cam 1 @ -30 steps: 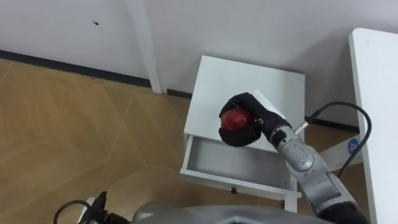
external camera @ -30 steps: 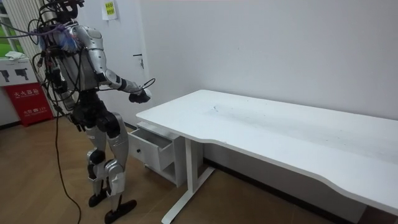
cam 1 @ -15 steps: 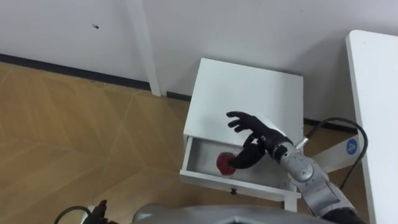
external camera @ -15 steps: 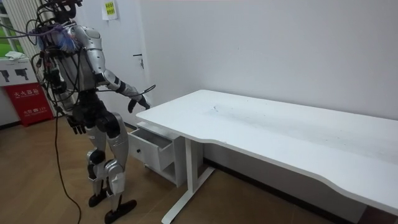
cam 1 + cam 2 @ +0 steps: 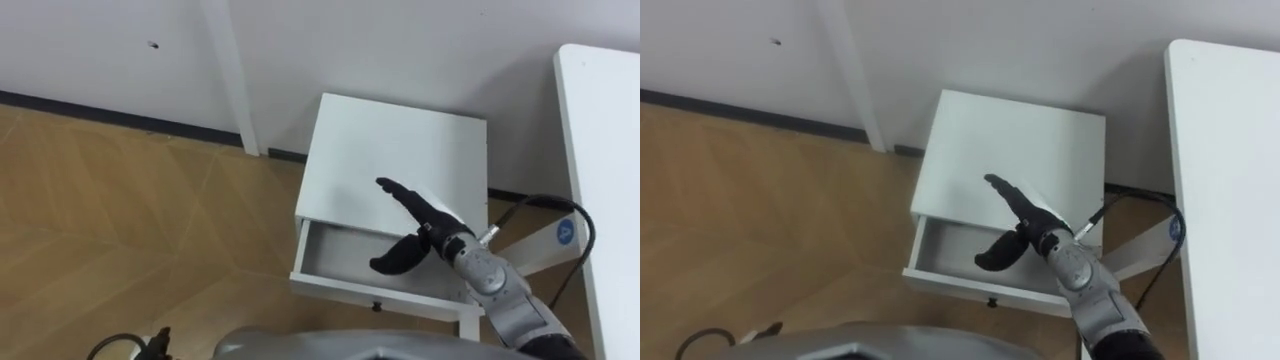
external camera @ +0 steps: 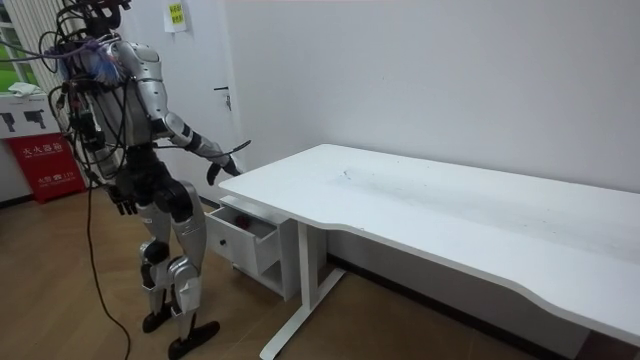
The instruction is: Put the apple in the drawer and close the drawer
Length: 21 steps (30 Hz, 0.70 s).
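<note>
Emptied of the apple, my right robot hand hangs open over the drawer, free to shut it.

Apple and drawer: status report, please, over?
Right hand open over the open drawer. Left hand idle at its side. Apple hidden, place unconfirmed. Drawer not yet closed.

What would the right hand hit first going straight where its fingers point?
Probably the top of the white cabinet. The open right hand hovers above the cabinet top, fingers aimed away from the robot, tilted downward in the room view. Height is unclear; tilted down, it would meet the cabinet top first.
</note>
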Available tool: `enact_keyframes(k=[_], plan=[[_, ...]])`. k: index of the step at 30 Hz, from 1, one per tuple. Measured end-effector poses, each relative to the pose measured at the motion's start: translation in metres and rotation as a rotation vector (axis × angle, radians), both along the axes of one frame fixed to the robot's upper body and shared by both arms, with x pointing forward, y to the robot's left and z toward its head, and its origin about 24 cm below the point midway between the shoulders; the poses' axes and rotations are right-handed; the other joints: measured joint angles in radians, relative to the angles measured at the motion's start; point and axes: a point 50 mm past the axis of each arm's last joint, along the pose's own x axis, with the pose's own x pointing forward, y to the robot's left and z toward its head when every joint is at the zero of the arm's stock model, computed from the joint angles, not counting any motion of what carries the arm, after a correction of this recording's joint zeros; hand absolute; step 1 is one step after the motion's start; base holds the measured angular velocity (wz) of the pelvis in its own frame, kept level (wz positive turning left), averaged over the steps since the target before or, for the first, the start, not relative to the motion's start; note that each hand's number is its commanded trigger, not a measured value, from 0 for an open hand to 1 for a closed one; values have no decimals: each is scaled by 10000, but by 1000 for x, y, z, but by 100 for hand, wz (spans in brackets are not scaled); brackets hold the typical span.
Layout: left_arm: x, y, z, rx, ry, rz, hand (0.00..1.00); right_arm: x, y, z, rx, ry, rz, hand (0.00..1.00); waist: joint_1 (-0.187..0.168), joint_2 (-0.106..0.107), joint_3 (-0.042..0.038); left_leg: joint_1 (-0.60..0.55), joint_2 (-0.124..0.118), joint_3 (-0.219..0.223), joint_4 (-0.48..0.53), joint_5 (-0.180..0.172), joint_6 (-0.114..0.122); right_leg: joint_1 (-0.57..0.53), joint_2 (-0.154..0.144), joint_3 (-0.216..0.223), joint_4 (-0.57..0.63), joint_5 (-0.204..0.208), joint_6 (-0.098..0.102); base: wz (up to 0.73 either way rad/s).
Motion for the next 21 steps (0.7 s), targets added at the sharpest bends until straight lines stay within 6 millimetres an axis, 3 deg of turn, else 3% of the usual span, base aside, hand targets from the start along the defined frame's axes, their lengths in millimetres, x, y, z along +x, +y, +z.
enact_keyframes(k=[4,8,10,13,17,20,21], plan=[[-3,3,0,187,-26,74,0,-16,-25,-18,-150,725,-1507,0,-26,-124,-68,50,11,7,-42,5,8,64,-23,41,-89,0,6,0],[-9,3,0,302,106,82,0,-40,-49,-35,130,1654,-3627,0,-183,-159,-59,226,7,71,-123,12,21,215,-19,88,-149,8,20,-3],[-10,4,1,397,117,122,0,-61,-64,-46,82,2406,-5065,0,-196,-185,-55,295,19,146,-120,12,20,227,-7,184,-148,7,21,-7],[-13,6,1,445,138,416,0,-89,-76,-55,-62,3211,-6328,0,-283,-183,-50,342,25,200,-148,9,21,249,-11,260,-154,7,22,-8],[-17,14,2,598,121,1078,0,-107,-79,-60,-189,3771,-6982,0,-483,-127,-73,371,24,194,-136,0,34,299,-63,235,-145,8,29,0],[-20,14,2,568,266,1317,0,-125,-86,-64,-518,4473,-7547,0,-584,-80,-114,224,-125,200,157,-153,178,228,-267,-6,125,-162,156,18],[-19,13,1,548,309,1326,0,-134,-91,-64,-787,4779,-7979,0,-702,-19,-145,116,-203,366,398,-278,248,47,-469,-41,652,-438,261,34]])
